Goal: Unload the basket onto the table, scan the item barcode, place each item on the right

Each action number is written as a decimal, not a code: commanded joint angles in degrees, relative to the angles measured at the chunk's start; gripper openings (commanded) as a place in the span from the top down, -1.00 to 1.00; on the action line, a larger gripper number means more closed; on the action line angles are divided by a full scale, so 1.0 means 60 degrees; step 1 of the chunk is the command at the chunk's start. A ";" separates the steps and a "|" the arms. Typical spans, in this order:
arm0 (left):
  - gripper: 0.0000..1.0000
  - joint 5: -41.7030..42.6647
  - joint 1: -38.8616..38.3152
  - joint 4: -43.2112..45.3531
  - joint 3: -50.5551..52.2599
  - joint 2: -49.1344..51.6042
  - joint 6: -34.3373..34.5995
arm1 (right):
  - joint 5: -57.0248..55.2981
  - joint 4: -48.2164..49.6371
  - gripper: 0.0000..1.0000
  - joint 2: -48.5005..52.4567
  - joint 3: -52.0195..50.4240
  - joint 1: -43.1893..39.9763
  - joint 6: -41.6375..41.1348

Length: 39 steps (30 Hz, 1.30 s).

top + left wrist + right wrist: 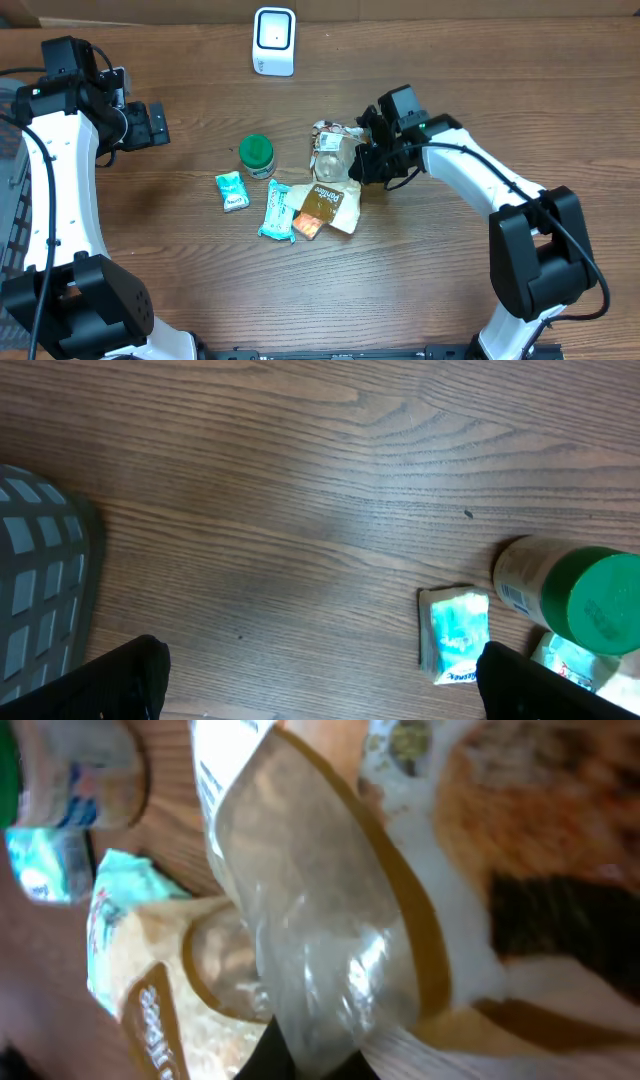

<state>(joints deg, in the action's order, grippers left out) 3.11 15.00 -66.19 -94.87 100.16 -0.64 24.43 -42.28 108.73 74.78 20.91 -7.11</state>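
You look straight down on the bench (200, 280) from overhead; the left wrist, lower, shares its green-capped bottle (590, 600); the right wrist crowds the pouch (320, 920).

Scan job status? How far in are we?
Done: the right claw is shut on the clear bag at the edge of the pile. In hand: that grip only; the bag sits by the pile, far from the white scanner at the top of the overhead view. Left: lift it, carry it over, show the barcode. The left claw is open and holds nothing.
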 commanded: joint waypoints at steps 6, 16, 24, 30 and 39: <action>-0.99 -0.0058 -0.0004 0.0015 -0.0153 0.0040 -0.0215 | 0.0164 -0.1239 0.87 0.0095 0.1118 -0.0885 0.3442; -0.99 -0.0058 -0.0004 0.0011 -0.0153 0.0040 -0.0215 | 0.0157 -0.1220 -0.32 0.0098 0.1115 -0.1067 0.2590; -0.99 -0.0058 -0.0004 0.0011 -0.0153 0.0040 -0.0215 | 0.0204 -0.1209 -0.61 0.0098 0.1115 -0.2000 0.0353; -0.99 -0.0058 -0.0004 0.0011 -0.0153 0.0040 -0.0215 | 0.0270 -0.1661 -0.72 0.0098 0.1111 -0.2987 -0.0062; -0.99 -0.0058 -0.0004 0.0015 -0.0153 0.0040 -0.0215 | 0.0594 -0.1402 -0.82 0.0514 0.0827 -0.3428 0.0495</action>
<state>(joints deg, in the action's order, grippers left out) 3.11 15.00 -66.19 -94.87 100.16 -0.64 25.76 -51.57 109.84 80.14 0.45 -5.93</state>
